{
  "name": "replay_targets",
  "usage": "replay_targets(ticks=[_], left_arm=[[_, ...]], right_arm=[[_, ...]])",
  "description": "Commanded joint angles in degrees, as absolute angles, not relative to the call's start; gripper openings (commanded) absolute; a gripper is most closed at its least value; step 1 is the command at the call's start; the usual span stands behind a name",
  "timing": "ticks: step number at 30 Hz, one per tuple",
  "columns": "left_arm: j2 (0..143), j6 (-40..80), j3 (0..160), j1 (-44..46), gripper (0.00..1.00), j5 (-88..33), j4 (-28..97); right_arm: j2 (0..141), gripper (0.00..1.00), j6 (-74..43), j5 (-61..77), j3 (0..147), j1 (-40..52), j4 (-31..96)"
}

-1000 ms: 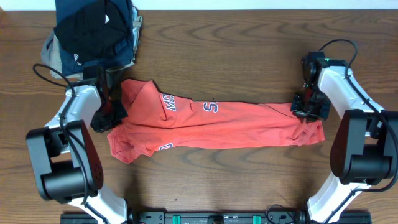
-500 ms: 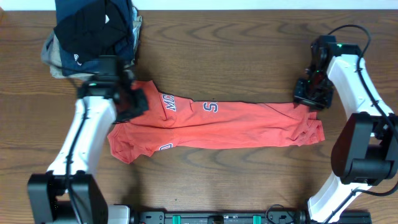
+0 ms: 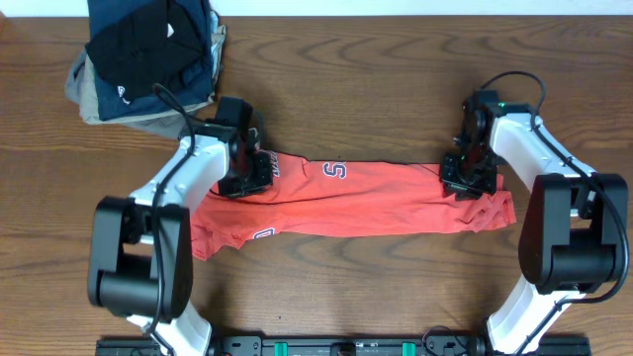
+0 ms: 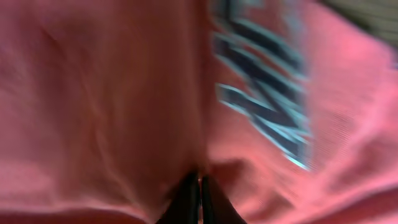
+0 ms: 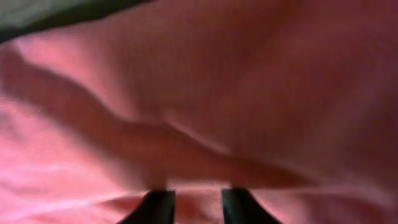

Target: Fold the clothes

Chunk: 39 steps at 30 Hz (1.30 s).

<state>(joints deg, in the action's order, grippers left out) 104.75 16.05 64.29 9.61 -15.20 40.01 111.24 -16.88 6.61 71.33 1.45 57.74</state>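
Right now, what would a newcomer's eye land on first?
A coral T-shirt lies in a long band across the middle. The left gripper pinches it beside the navy lettering; the right gripper sits on its right end, jaws apart. A stack of dark folded garments sits back left.

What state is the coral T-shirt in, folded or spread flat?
Partly folded: the coral T-shirt lies in a long narrow band, not yet compact.

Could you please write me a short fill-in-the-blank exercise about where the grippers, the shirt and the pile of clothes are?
1. The stack of folded garments sits at the table's far ____ corner.
2. The left gripper is on the end of the T-shirt that bears the ____.
3. In its wrist view, the right gripper's fingers stand ____.
Missing words: left; lettering; apart.
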Motion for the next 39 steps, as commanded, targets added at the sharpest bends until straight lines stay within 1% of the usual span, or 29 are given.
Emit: replay_targets(ticks=[1, 3, 4, 7, 12, 17, 19, 26, 29, 34, 35, 36, 37, 38, 39], left_arm=[[107.9, 15.1, 64.0, 7.1, 0.06, -11.9, 40.4], [108.9, 15.1, 64.0, 5.7, 0.06, -10.8, 41.2], [109.2, 15.1, 64.0, 5.0, 0.06, -10.4, 41.5], [109.4, 15.2, 64.0, 2.4, 0.06, -8.2, 42.4], [109.3, 15.1, 64.0, -1.9, 0.06, -6.6, 43.5], [109.3, 15.1, 64.0, -5.6, 0.06, -6.5, 43.6], [109.3, 15.1, 64.0, -7.0, 0.06, -6.6, 43.7], [108.0, 15.1, 64.0, -9.9, 0.06, -6.5, 44.5], [106.2, 15.1, 64.1, -10.0, 0.06, -6.5, 44.8], [99.4, 15.1, 64.1, -10.0, 0.06, -6.6, 45.9], [97.7, 15.1, 64.1, -10.0, 0.06, -6.6, 46.3], [95.9, 15.1, 64.1, -9.9, 0.06, -6.6, 46.7], [93.9, 15.1, 64.1, -9.9, 0.06, -6.6, 47.2], [92.3, 15.1, 64.1, -9.9, 0.06, -6.6, 47.6], [90.5, 15.1, 64.1, -9.9, 0.06, -6.9, 48.1]], right_arm=[[110.7, 0.28, -17.8, 6.0, 68.6, -0.1, 55.5], [110.7, 0.26, -17.8, 5.8, 67.6, -1.0, 54.7], [110.7, 0.24, -17.8, 5.5, 67.4, -1.4, 54.6], [110.7, 0.13, -19.4, 2.5, 67.4, -3.0, 54.7], [110.7, 0.01, -19.2, 1.5, 67.4, -5.2, 53.5], [110.7, 0.02, -18.6, -2.2, 67.4, -5.3, 50.9], [110.7, 0.03, -18.7, -3.0, 67.4, -5.3, 49.9], [110.7, 0.14, -19.9, -3.0, 67.9, -5.3, 49.1], [110.7, 0.25, -19.9, -3.2, 70.0, -5.3, 51.7], [110.6, 0.36, -19.9, -3.2, 78.7, -5.4, 60.4], [110.5, 0.39, -20.0, -3.1, 81.0, -5.5, 62.2], [110.5, 0.44, -20.1, -2.8, 82.9, -5.7, 63.7], [110.5, 0.56, -20.2, -2.7, 85.1, -6.0, 65.3], [110.4, 0.99, -20.1, -2.6, 86.5, -6.3, 66.3], [110.4, 0.99, -20.1, -2.6, 88.2, -6.9, 67.4]])
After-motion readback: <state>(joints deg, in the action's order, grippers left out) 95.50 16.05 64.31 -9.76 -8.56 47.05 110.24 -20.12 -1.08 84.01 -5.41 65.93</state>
